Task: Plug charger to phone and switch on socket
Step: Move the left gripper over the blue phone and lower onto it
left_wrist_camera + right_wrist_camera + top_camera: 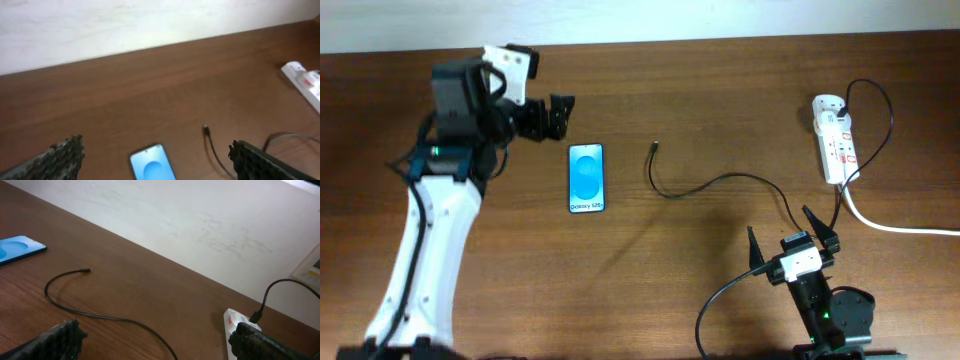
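Wooden table [720, 90], phone [586, 178], loose charger [720, 180], socket [834, 142]

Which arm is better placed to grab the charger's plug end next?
Probably left: the left tool, open, is nearer the charger tip and phone; the right tool sits nearer the socket.

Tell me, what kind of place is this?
Most likely a robot lab or workroom: a left arm and right arm sit at a plain wooden table by a bare white wall, with a phone, charger and socket laid out.

Brown wooden table [720, 90], white wall [200, 220]
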{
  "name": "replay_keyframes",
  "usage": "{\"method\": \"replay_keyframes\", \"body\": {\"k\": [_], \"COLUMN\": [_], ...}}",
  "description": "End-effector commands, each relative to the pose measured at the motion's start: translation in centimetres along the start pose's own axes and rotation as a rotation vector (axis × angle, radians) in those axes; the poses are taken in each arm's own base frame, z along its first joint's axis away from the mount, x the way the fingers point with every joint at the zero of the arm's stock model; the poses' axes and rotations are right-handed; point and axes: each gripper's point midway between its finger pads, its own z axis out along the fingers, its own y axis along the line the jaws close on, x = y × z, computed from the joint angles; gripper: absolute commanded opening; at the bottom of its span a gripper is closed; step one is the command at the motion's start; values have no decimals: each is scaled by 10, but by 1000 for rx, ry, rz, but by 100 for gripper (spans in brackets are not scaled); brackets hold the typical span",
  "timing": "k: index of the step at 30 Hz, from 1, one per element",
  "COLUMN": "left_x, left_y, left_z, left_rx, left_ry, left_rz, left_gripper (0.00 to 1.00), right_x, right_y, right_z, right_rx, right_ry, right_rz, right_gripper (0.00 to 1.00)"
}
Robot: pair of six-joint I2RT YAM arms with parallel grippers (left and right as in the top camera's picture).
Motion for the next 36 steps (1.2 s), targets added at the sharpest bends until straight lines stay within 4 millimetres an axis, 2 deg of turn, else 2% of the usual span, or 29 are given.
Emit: {"method": "replay_keyframes", "body": {"k": [1,2,6,7,9,11,15,17,19,20,23,27,28,29,31,32,33,34,36], "left_x": [-18,-11,24,24,24,28,54,76,92,101,149,192,195,189,164,135,120,112,113], "left_y": [-6,-19,-26,-34,-37,-34,-19,-10,-19,-19,-13,-9,-9,-10,-11,-11,-7,-5,-6], "left_z": [9,16,30,31,30,31,60,73,82,85,98,113,114,114,112,107,103,97,95], "left_rx": [79,166,210,263,278,261,47,-182,-237,-263,-319,-345,-344,-343,-327,-324,-350,-370,-374], "left_ry": [0,23,156,162,162,176,269,323,368,394,548,676,685,681,667,665,675,704,776], "left_rz": [-52,-65,-137,-179,-182,-187,-290,-401,-425,-430,-436,-444,-444,-443,-405,-355,-337,-322,-308], "left_gripper": [99,99,99,99,99,99,99,99,99,99,99,99,99,99,100,100,100,99,99], "right_x": [1,1,1,1,1,1,1,1,1,1,1,1,1,1,1,1,1,1,1], "right_y": [5,5,5,5,5,5,5,5,5,5,5,5,5,5,5,5,5,5,5], "right_z": [0,0,0,0,0,0,0,0,0,0,0,0,0,0,0,0,0,0,0], "right_rx": [-22,-22,-22,-22,-22,-22,-22,-22,-22,-22,-22,-22,-22,-22,-22,-22,-22,-22,-22], "right_ry": [-5,-5,-5,-5,-5,-5,-5,-5,-5,-5,-5,-5,-5,-5,-5,-5,-5,-5,-5], "right_rz": [8,8,8,8,8,8,8,8,8,8,8,8,8,8,8,8,8,8,8], "right_gripper": [98,98,98,98,98,98,99,98,98,98,98,98,98,98,98,98,98,98,98]}}
